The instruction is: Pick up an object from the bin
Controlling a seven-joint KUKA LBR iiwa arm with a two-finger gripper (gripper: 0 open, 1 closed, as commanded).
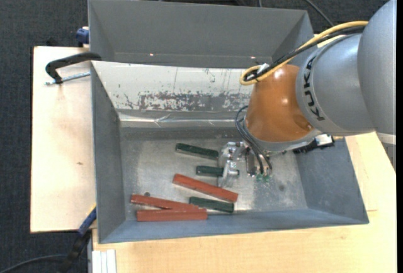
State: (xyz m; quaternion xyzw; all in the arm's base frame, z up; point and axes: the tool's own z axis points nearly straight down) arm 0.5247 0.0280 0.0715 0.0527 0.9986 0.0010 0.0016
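Working the approach step, we judge: our end effector (pixel 244 167) is low in the bin (pixel 104 165), frame centre, at the right end of a short dark green bar (pixel 208 171). We can't tell if it's released or clenched. Next: confirm grasp, lift straight.

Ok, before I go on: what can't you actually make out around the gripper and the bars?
All in the camera view:
1. Part of the bin floor behind the gripper: hidden by the arm's orange cover.
2. Short dark green bar: its right end meets the gripper; whether they touch is unclear.
3. Dark speck above the red bars: too small to name.
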